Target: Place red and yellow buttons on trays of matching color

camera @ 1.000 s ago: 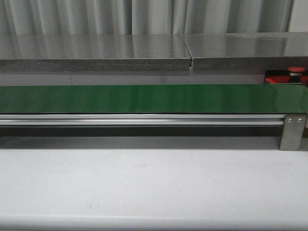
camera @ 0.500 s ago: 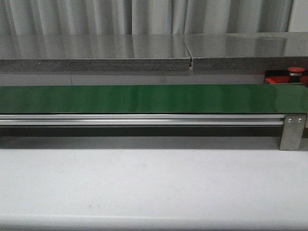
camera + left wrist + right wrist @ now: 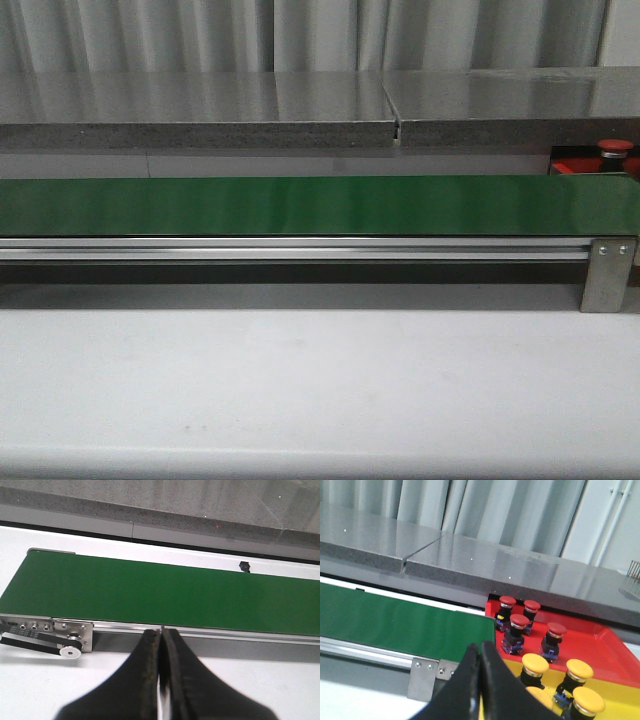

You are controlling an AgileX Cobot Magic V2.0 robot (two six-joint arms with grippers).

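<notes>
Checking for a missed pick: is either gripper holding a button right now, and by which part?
Neither. The left gripper and the right gripper both have their fingers pressed together with nothing between them, and the green belt carries no button.

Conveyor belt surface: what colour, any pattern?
Plain dark green, no pattern. The belt shows best in the left wrist view.
</notes>
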